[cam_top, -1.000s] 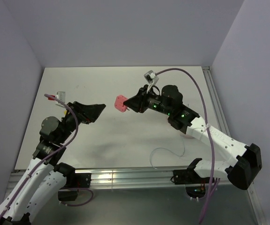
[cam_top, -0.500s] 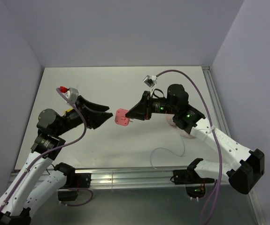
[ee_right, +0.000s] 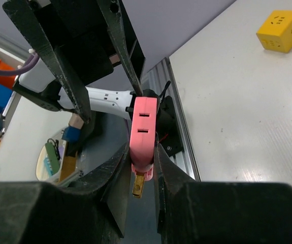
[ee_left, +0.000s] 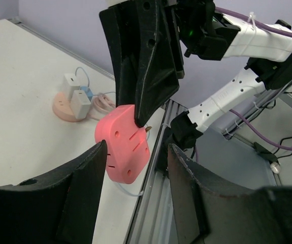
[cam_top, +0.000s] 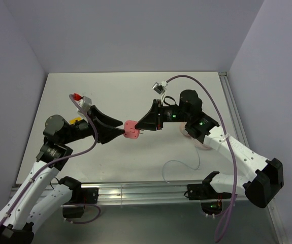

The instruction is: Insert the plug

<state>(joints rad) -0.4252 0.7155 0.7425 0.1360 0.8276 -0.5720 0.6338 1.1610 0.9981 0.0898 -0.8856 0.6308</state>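
- Top external showed our left gripper (cam_top: 120, 127) on the left, jaws spread and empty, its tips just beside the adapter (cam_top: 131, 129).
- At centre, the adapter hung above the table (cam_top: 115, 91), its slotted face turned to the left wrist camera.
- Our right gripper (cam_top: 140, 127) pinched the adapter across its thin sides, brass prongs pointing back along the fingers.
- Farther right, the plug (ee_left: 86, 92) lay on the table beside a white block (ee_left: 79, 104), well apart from both grippers. Neither held it.
- We judged this a handover or a bracing of the adapter. The left jaws should close squarely on the body, clear of the slots, and the right should let go only once that grip was firm.
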